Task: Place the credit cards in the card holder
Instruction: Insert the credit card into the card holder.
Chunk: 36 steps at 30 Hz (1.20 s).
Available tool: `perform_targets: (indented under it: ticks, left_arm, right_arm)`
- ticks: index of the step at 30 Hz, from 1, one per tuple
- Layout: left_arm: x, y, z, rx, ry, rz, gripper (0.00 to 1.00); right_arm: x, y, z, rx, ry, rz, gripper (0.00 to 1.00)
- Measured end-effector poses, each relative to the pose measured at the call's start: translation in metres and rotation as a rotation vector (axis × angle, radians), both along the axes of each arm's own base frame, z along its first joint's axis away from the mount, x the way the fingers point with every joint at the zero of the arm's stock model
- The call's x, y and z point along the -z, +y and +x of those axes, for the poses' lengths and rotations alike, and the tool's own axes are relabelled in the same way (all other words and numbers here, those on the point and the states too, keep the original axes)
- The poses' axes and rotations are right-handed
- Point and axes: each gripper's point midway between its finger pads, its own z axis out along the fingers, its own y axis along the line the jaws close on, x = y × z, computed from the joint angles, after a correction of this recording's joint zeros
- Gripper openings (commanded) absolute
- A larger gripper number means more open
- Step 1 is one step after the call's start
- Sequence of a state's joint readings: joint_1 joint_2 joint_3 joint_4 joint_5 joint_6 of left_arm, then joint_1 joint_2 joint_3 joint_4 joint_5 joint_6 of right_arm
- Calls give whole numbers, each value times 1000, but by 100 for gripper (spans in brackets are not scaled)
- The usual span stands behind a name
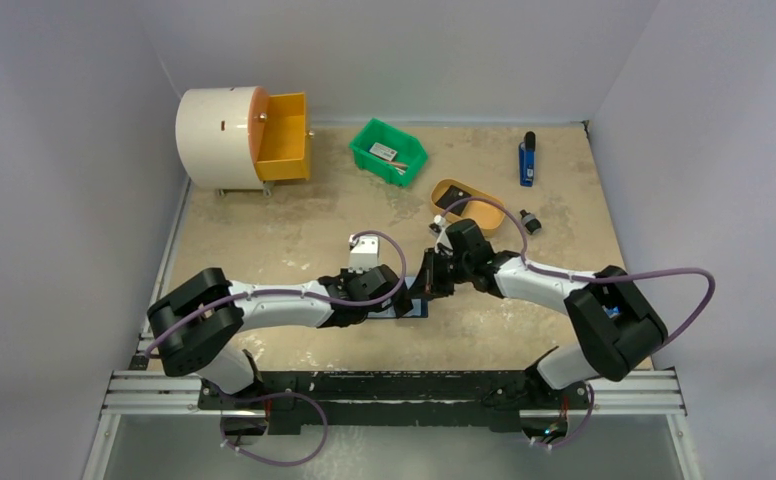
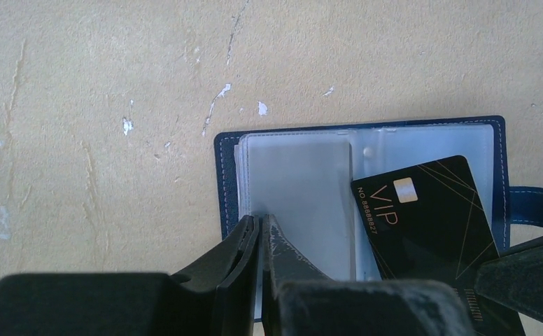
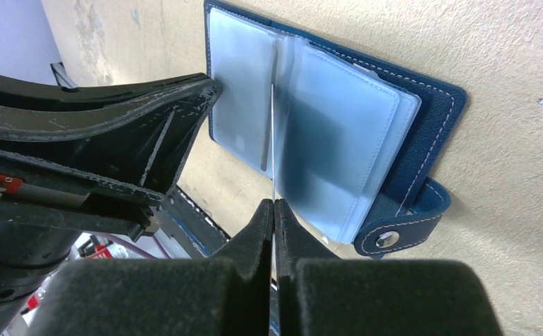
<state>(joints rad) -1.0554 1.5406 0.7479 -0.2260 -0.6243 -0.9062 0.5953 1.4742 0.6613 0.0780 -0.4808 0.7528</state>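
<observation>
The navy card holder [image 2: 225,183] lies open on the table, its clear plastic sleeves [image 2: 300,189] facing up and its snap tab [image 3: 402,227] to one side. My left gripper [image 2: 260,220] is shut on the near edge of a clear sleeve at the holder's left side. A black VIP credit card [image 2: 422,217] rests tilted on the right-hand sleeves. My right gripper [image 3: 273,204] is shut on that card, which shows edge-on [image 3: 273,133] in the right wrist view, reaching into the fold between the sleeves. From above, both grippers [image 1: 409,303] [image 1: 430,285] meet over the holder [image 1: 416,309], mostly hiding it.
At the back left a white drum [image 1: 219,135] stands with its orange drawer [image 1: 284,138] open. A green bin [image 1: 389,150] holding small items, an orange dish [image 1: 464,205], a blue-and-black tool [image 1: 527,160] and a small dark object [image 1: 531,222] sit further back. Walls enclose the table.
</observation>
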Motion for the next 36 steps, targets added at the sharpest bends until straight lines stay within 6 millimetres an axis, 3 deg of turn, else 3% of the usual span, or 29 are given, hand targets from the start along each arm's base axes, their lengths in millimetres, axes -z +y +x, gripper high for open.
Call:
perform_targets:
  ticks: [24, 33, 36]
  left_arm:
    - [1, 2, 1, -23, -6, -7, 4]
    - [-17, 12, 0, -50, -34, -26, 4]
    - [-19, 18, -1, -63, -47, -26, 0]
  right_arm:
    - [11, 10, 9, 32, 27, 36, 0]
    - [12, 14, 14, 69, 38, 61, 0]
    - [16, 15, 15, 81, 48, 65, 0]
